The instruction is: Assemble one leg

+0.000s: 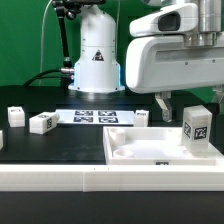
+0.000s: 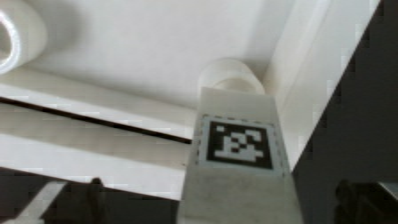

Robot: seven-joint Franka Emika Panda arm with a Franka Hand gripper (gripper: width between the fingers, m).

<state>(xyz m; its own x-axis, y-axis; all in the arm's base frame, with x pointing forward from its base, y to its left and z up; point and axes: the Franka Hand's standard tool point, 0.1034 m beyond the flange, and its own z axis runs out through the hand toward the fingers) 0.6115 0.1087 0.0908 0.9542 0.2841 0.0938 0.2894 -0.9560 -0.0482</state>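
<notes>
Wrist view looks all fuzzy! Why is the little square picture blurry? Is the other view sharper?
Wrist view: the leg looks very close to the camera, so its tag is soft and smeared, and the white tray behind is washed out. Exterior view: not sharper; the tag is small and less clear.

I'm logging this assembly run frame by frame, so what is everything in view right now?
upright leg: one, white, tagged, at the tray's near corner, exterior view's right
loose legs: three, white, tagged, on the table, exterior view's left
small block: one, white, behind the tray, possibly a leg
tray: one, white, front
marker board: one, white, centre
arm base: one, white, back
fingers: dark, by the upright leg, grip unclear
</notes>
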